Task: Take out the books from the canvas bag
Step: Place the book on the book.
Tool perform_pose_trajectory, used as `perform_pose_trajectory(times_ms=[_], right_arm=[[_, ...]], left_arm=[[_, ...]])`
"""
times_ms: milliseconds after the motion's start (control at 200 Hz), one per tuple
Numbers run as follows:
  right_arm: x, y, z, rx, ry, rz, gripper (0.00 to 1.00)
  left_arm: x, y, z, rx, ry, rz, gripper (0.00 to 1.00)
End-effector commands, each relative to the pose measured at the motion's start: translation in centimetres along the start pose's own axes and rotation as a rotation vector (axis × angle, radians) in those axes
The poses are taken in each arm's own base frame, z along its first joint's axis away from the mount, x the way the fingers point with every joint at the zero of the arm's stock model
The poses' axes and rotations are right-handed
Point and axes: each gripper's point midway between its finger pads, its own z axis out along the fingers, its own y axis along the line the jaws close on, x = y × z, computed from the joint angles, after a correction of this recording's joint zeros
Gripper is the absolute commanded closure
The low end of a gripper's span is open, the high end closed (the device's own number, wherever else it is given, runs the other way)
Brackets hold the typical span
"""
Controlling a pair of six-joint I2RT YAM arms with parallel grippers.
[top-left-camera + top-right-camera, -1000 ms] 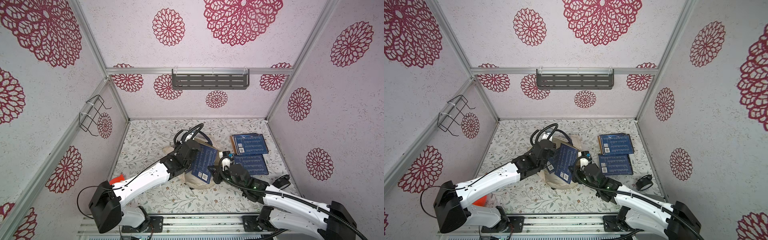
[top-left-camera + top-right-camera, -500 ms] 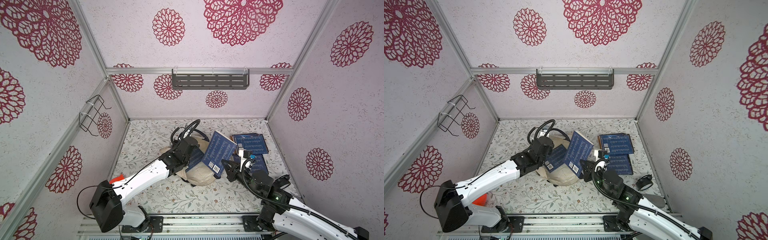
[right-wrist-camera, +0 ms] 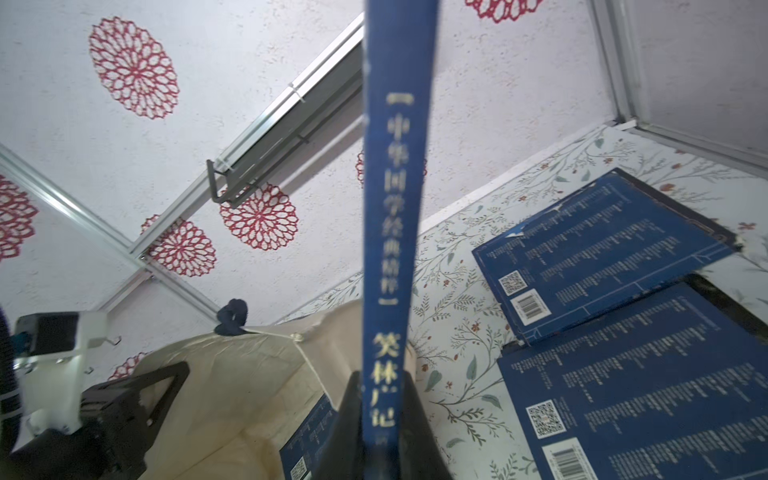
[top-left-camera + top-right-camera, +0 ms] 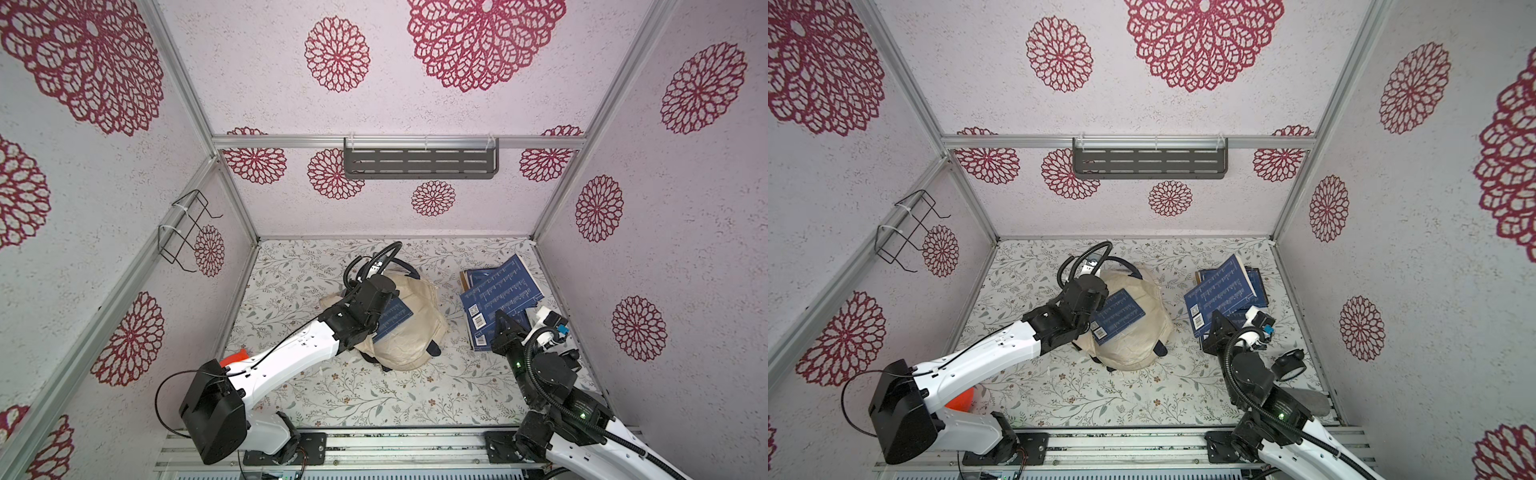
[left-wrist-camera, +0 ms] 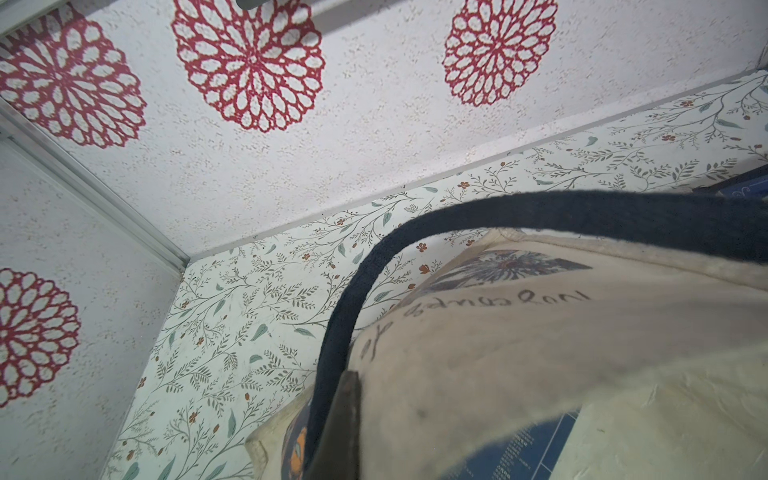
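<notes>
Now, the cream canvas bag (image 4: 424,332) lies mid-floor, with one dark blue paperback book (image 4: 1117,316) showing in its mouth. Within the last second the held dark blue paperback (image 4: 498,286) has left that mouth. It hangs tilted over the two lying blue paperbacks (image 3: 602,249) at the bag's 3 o'clock, ready for release, I judge. The right gripper (image 3: 382,432) clamps its spine. The left gripper (image 5: 345,415) stays closed on the bag's rim by the navy strap (image 5: 582,216). Hidden from me: any books deeper inside, and the left fingertips.
</notes>
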Motion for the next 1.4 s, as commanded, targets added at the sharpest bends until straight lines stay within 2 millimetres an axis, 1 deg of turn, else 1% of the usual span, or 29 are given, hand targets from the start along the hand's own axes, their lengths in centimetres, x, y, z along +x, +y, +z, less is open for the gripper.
perform_pose_trajectory(times_ms=[0, 65, 140, 255, 315, 435, 570, 761, 1011, 1101, 1246, 1396], right_arm=[[-0.9, -1.2, 0.3, 0.05, -0.04, 0.078, 1.0], [-0.9, -1.5, 0.6, 0.049, -0.038, 0.117, 1.0], [-0.7, -2.0, 1.1, 0.056, -0.025, 0.152, 1.0], [0.5, -2.9, 2.4, 0.076, 0.036, 0.205, 1.0], [1.1, -3.4, 2.9, 0.077, 0.061, 0.239, 1.0], [1.6, -4.5, 3.5, 0.081, 0.063, 0.308, 1.0], [2.6, -6.5, 4.0, 0.135, 0.072, 0.362, 1.0], [4.4, -9.5, 4.5, 0.212, 0.078, 0.452, 1.0], [6.4, -12.0, 5.4, 0.252, 0.119, 0.56, 1.0], [6.8, -13.0, 5.4, 0.276, 0.123, 0.587, 1.0], [7.4, -15.1, 5.0, 0.335, 0.095, 0.639, 1.0], [8.2, -16.0, 5.2, 0.355, 0.11, 0.676, 1.0]], left_arm=[[-0.8, 0.2, -0.8, 0.008, -0.039, -0.02, 1.0], [-0.7, 0.0, -0.9, 0.011, -0.042, -0.014, 1.0], [-0.5, -0.8, -1.1, 0.024, -0.046, 0.006, 1.0], [-0.7, -1.5, -1.5, 0.02, -0.052, 0.045, 1.0], [-0.9, -1.5, -1.7, 0.019, -0.057, 0.045, 1.0], [-1.2, -1.2, -2.2, 0.027, -0.077, 0.03, 1.0], [-1.5, -1.1, -2.6, 0.032, -0.089, 0.022, 1.0], [-1.6, -1.3, -2.9, 0.041, -0.094, 0.026, 1.0], [-1.7, -1.5, -3.2, 0.04, -0.098, 0.038, 1.0], [-1.7, -1.6, -3.2, 0.041, -0.098, 0.041, 1.0], [-1.6, -1.7, -3.2, 0.043, -0.098, 0.043, 1.0], [-1.6, -1.8, -3.2, 0.043, -0.099, 0.044, 1.0]])
